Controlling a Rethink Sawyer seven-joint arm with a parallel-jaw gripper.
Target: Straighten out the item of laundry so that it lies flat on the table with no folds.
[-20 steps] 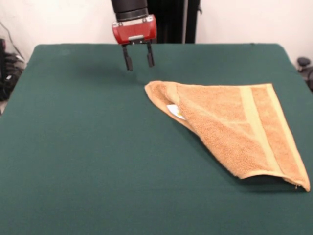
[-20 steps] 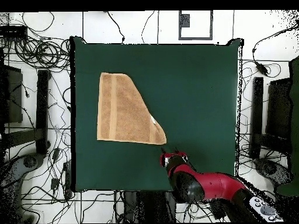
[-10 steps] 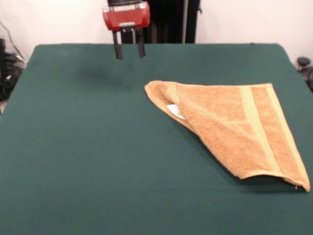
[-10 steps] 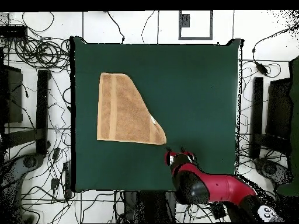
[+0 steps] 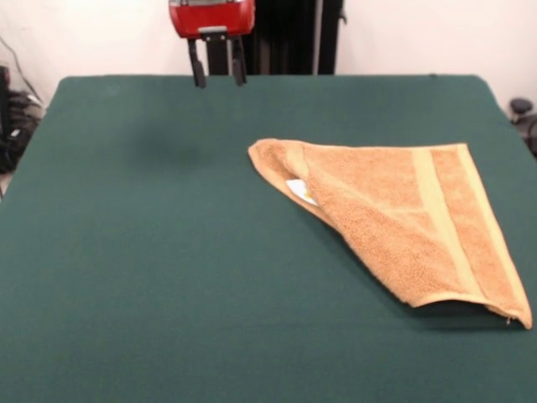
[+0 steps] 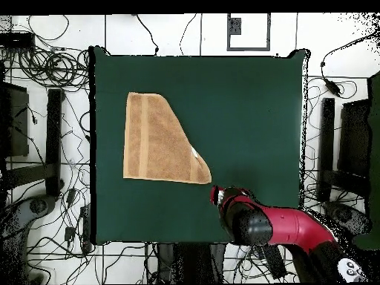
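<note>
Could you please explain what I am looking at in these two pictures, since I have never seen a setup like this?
This is a robot arm, red and black, working at a table covered in dark green cloth. One picture is taken from across the table, facing the robot, so the arm comes in from the top. The other looks straight down from above, with the robot's base at the bottom. At the arm's end is a claw with two dark fingers, held apart and empty, raised over the table near the towel's corner. On the table lies a tan-orange towel, folded over on a diagonal so that it looks roughly triangular, with a small white label showing near the fold. The claw is clear of the towel and holds nothing.
</note>
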